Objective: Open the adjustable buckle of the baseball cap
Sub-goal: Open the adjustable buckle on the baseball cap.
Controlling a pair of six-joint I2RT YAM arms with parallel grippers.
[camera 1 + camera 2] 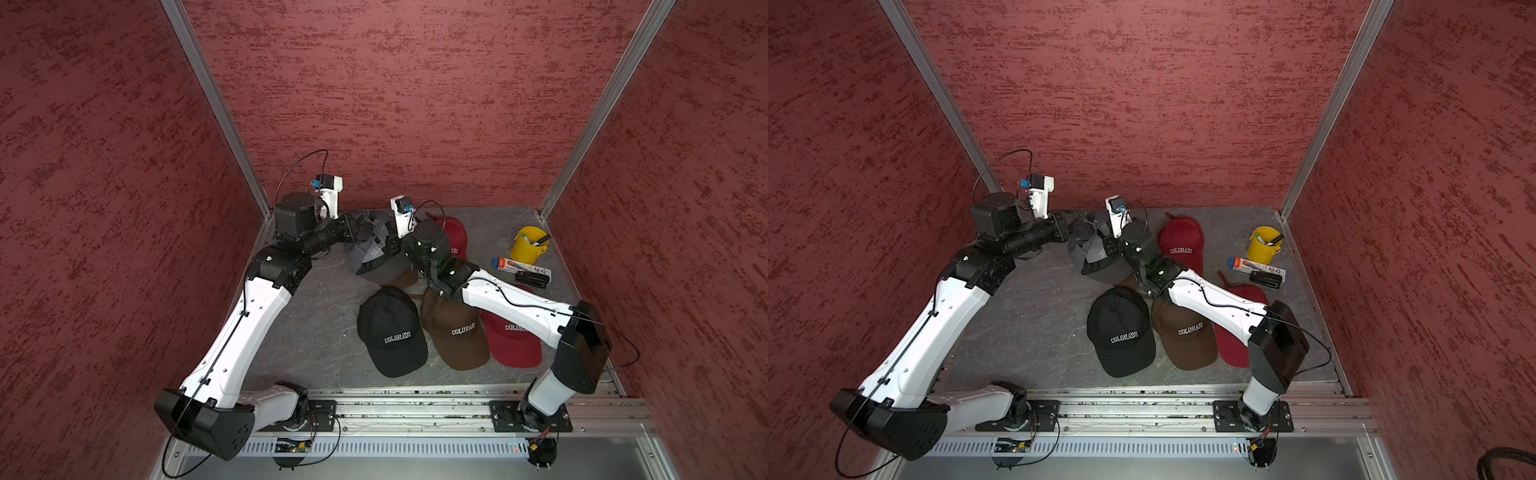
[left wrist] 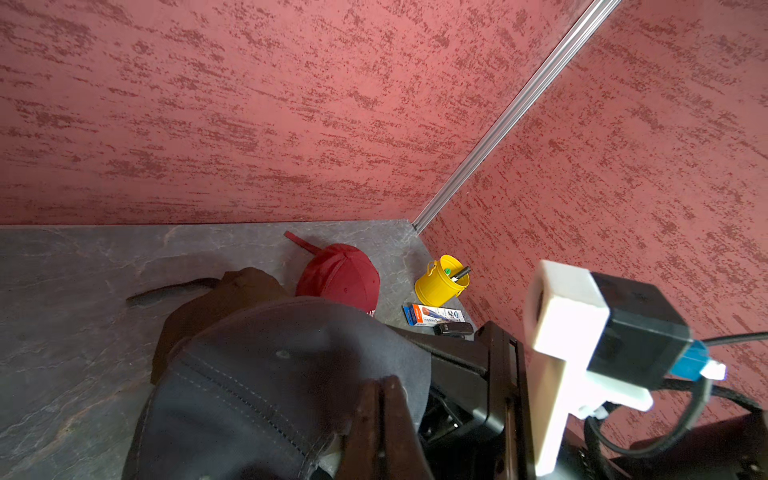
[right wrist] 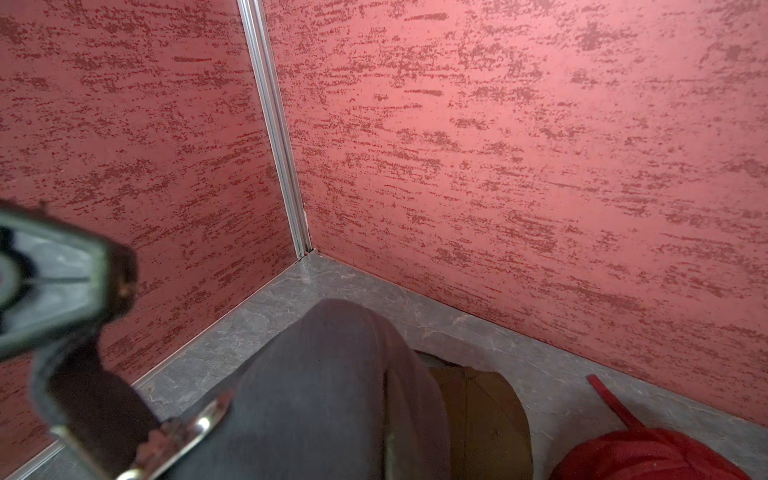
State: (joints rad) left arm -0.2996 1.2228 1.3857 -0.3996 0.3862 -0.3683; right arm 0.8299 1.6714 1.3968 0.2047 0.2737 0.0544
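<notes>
Grey cap: pinched between left gripper and right gripper, both clamped shut on cloth. Metal buckle just beside left gripper's tips. Risk: fabric slipping under opposing pull; strap jamming if tugged askew.

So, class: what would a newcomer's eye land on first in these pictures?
At the table's far side, the left hand and right hand are shut on a grey cap. Nearer the front, a black cap, brown cap and red cap lie in a row, lettered COLORADO. A yellow bucket stands in the far right corner.
</notes>
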